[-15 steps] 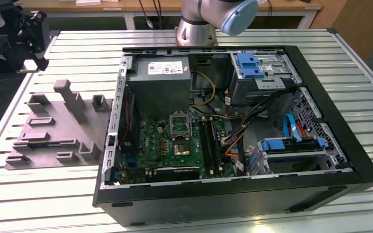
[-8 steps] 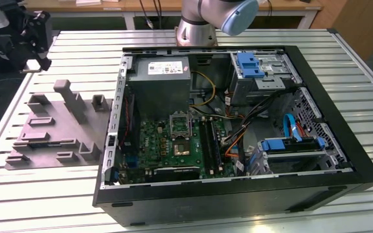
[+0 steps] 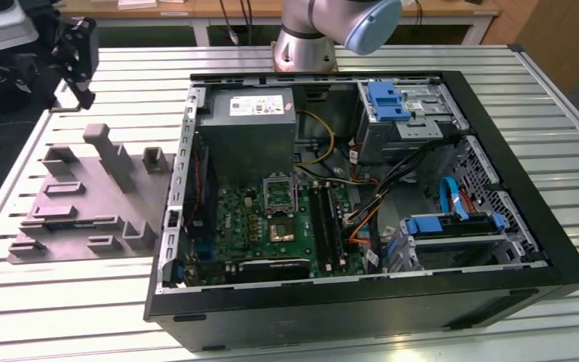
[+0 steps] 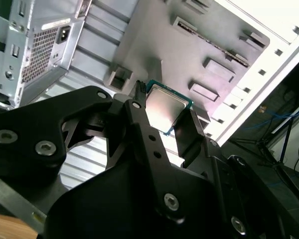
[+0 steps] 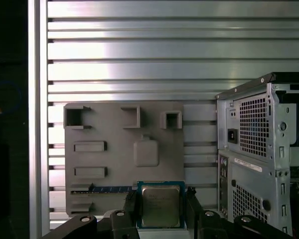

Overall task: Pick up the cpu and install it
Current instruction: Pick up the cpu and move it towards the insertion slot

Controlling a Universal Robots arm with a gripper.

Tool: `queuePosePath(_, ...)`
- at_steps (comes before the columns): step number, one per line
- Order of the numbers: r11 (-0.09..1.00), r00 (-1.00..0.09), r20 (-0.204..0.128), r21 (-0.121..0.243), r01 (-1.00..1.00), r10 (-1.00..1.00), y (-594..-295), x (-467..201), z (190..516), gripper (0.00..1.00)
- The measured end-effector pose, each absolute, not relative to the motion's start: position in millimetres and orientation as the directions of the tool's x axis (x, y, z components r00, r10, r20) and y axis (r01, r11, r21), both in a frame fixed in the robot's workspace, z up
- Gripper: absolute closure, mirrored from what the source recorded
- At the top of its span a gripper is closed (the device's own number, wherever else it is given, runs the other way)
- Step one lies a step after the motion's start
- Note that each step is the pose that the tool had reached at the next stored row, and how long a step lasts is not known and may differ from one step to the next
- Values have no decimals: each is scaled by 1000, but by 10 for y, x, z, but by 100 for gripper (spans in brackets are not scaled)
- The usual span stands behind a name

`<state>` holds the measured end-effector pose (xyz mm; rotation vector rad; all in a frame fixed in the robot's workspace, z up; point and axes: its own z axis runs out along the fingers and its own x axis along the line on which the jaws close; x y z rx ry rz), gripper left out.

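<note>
Exterior overhead, wrist views share gripper [image 5: 161, 199] [image 4: 164, 107], tray [image 5: 117, 159] [image 4: 149, 40]

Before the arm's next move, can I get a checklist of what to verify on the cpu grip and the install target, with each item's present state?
1. Grip: in both wrist views the gripper has its fingers on opposite edges of the cpu. Ok.
2. Cpu lifted off the grey tray: it is held in the air above the tray. Ok.
3. Cpu attitude: its edges run square to the fingers in the first wrist view. Ok.
4. Socket on the motherboard open and empty: ok.
5. Way into the computer case: the side is open, and the cables run beside the socket. Probably ok.
</note>
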<state>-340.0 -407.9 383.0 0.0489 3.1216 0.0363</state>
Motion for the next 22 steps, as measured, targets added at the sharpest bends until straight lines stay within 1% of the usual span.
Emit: queuePosePath(22,999,-999,-19,24,31,32,-4079,-2409,3829,53)
